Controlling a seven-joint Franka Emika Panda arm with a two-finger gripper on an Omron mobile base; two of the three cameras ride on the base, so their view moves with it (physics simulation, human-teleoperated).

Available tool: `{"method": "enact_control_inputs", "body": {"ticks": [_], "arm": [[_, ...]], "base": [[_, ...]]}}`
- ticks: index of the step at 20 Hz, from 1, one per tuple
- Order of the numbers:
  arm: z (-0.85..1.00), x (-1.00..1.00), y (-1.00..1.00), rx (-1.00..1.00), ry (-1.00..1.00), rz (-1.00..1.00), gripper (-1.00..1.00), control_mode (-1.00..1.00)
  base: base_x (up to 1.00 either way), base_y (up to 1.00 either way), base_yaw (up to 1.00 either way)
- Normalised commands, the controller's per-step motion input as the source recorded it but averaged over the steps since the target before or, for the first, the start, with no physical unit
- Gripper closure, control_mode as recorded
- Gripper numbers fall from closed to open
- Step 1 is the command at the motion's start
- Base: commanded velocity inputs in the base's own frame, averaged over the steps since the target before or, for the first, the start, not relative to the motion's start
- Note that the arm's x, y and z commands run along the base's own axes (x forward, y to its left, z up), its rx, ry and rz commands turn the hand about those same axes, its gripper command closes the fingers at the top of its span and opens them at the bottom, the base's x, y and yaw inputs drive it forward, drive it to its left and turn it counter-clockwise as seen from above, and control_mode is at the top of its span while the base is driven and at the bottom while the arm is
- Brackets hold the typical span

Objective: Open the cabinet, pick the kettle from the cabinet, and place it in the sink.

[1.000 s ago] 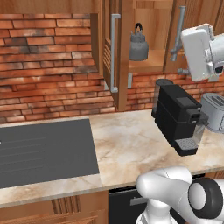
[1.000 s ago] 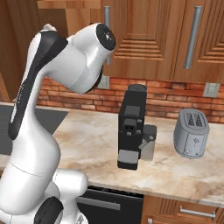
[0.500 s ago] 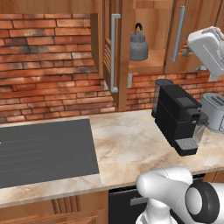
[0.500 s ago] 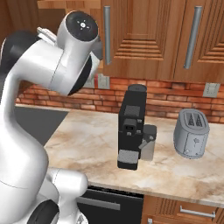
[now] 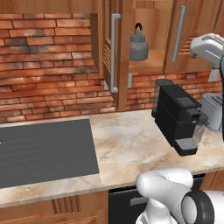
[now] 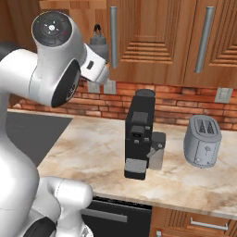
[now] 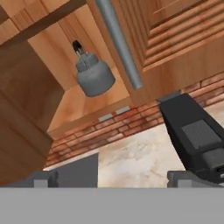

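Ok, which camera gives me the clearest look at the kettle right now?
The hand view: the kettle is large and unobstructed on the cabinet shelf. The left base view shows it smaller, whole, past the open door. In the right base view the arm hides part of it.

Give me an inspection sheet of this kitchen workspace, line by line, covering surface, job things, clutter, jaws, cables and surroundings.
Surface: beige marble counter, flat dark grey sink drainboard set in at its left.
Job things: reddish-brown wooden wall cabinet has its left door swung open; small grey metal kettle stands upright on its shelf.
Clutter: boxy black coffee machine and silver toaster on the counter.
Jaws: gripper open, empty, apart from the kettle and aimed forward and slightly down, below it.
Cables: nothing seen.
Surroundings: red brick wall, wall sockets, low wooden cabinets below.
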Motion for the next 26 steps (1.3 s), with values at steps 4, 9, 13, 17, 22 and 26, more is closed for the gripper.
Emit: {"method": "enact_control_inputs", "body": {"ticks": [4, 9, 13, 17, 22, 26], "arm": [[0.02, 0.01, -0.23, -0.17, -0.07, -0.18, -1.0, -1.0], [0.07, 0.28, -0.12, -0.12, 0.01, -0.1, -1.0, -1.0], [0.08, 0.32, -0.05, -0.08, 0.05, 0.0, -1.0, -1.0], [0.08, 0.41, -0.02, -0.01, 0.08, 0.0, -1.0, -1.0], [0.05, 0.37, -0.03, 0.0, 0.08, 0.01, -1.0, -1.0], [0.0, 0.37, 0.0, 0.0, 0.02, 0.01, -1.0, -1.0]], "base": [[0.0, 0.0, 0.0], [0.0, 0.0, 0.0], [0.0, 0.0, 0.0], [0.0, 0.0, 0.0], [0.0, 0.0, 0.0], [0.0, 0.0, 0.0]]}}
